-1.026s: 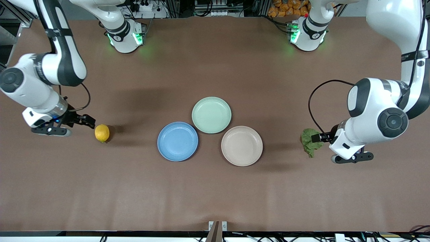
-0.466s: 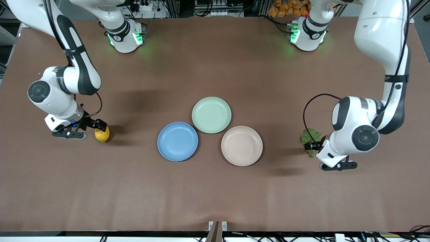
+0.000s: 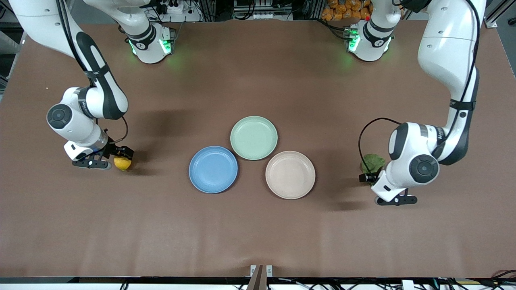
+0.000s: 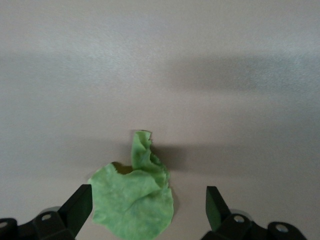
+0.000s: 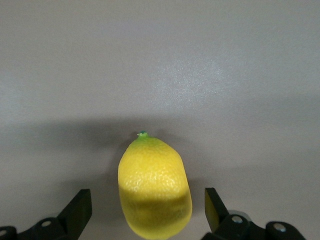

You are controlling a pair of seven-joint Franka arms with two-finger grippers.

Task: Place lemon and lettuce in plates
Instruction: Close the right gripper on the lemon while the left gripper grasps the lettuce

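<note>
In the front view, my right gripper (image 3: 121, 158) is at the middle left of the frame, low over the lemon (image 3: 122, 163), which lies on the brown table (image 3: 258, 233) toward the right arm's end. My left gripper (image 3: 369, 177) is at the middle right, over the lettuce (image 3: 373, 162), toward the left arm's end. The blue plate (image 3: 213, 169), the cream plate (image 3: 290, 175) and a mint-green plate (image 3: 254, 137) stand in the centre, all empty. I judge the step in hand is the grasp of both things. To do it well, I should lower each gripper until the fingers pass the widest part, then close slowly and lift straight.

In the left wrist view, my fingers (image 4: 77, 206) are wide apart at the bottom of the frame, and the lettuce (image 4: 134, 202) lies between them, nearer to one finger. The leaf is flat, with one crumpled tip that points to the upper part of the frame. I should go down almost to the table, because the leaf is thin and floppy.

In the right wrist view, my fingers (image 5: 80, 207) are also wide apart at the bottom, with the lemon (image 5: 154, 187) centred between them, not touched. Its long axis runs up and down in the frame, and the green tip points to the top. So my jaws will close across the short axis, which is good for a firm hold.
</note>
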